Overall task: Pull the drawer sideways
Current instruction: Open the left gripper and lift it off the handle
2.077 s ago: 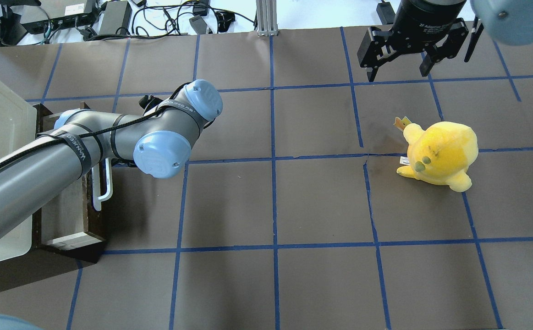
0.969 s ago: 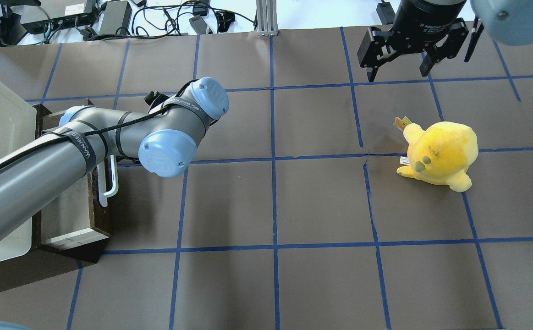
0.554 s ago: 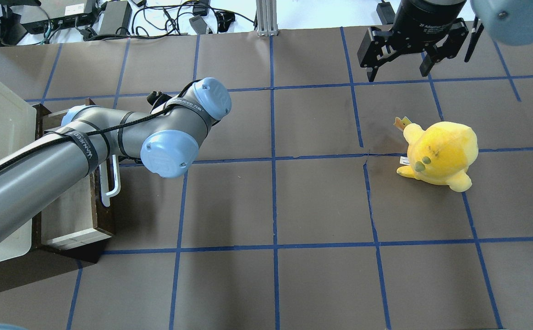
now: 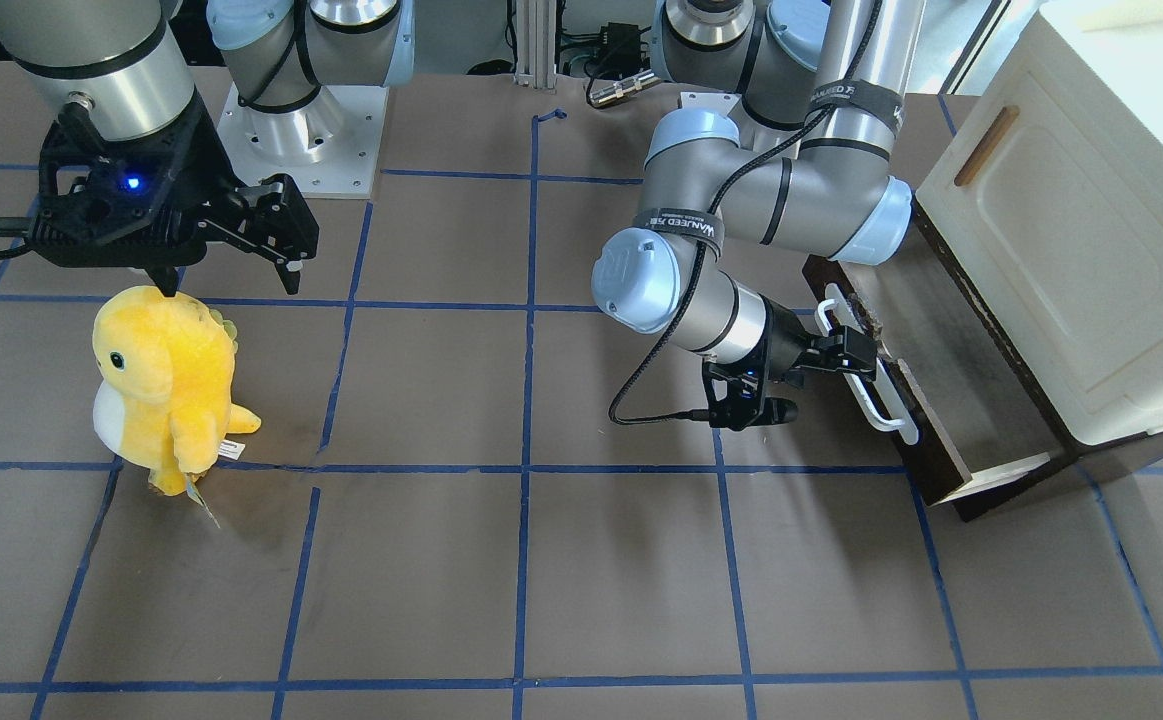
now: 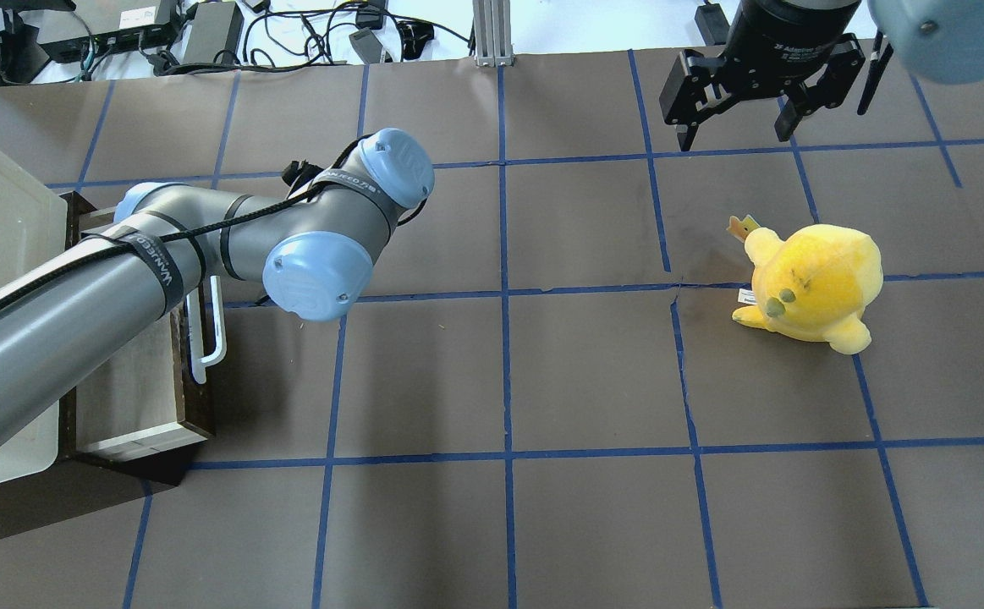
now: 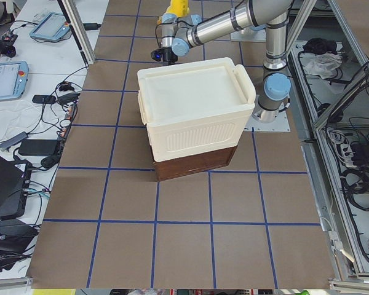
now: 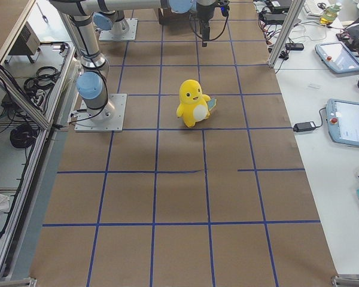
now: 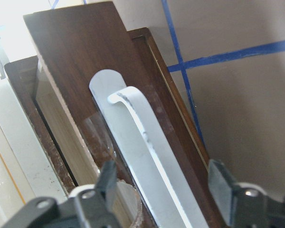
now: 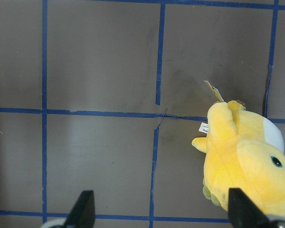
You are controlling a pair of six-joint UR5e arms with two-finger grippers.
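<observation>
The dark brown drawer (image 4: 941,400) stands partly pulled out from under the cream cabinet (image 4: 1071,250); its shallow tray (image 5: 132,381) shows in the overhead view. Its long white bar handle (image 4: 884,408) runs along the front. My left gripper (image 4: 859,352) is at the handle's far end. In the left wrist view the handle (image 8: 137,128) lies between the two fingers, which are opening, and my left gripper (image 8: 161,183) lets go of it. In the overhead view the left forearm hides that gripper. My right gripper (image 5: 737,131) hangs open and empty above the mat, far from the drawer.
A yellow plush toy (image 5: 813,283) stands on the mat just in front of the right gripper, also in the right wrist view (image 9: 247,161). The cabinet door has a small wooden handle (image 4: 986,145). Cables and boxes lie beyond the table's far edge.
The drawer has slid further out of the cabinet, to the right in the overhead view, with my left arm moving the same way. The right arm and plush toy have not moved.
</observation>
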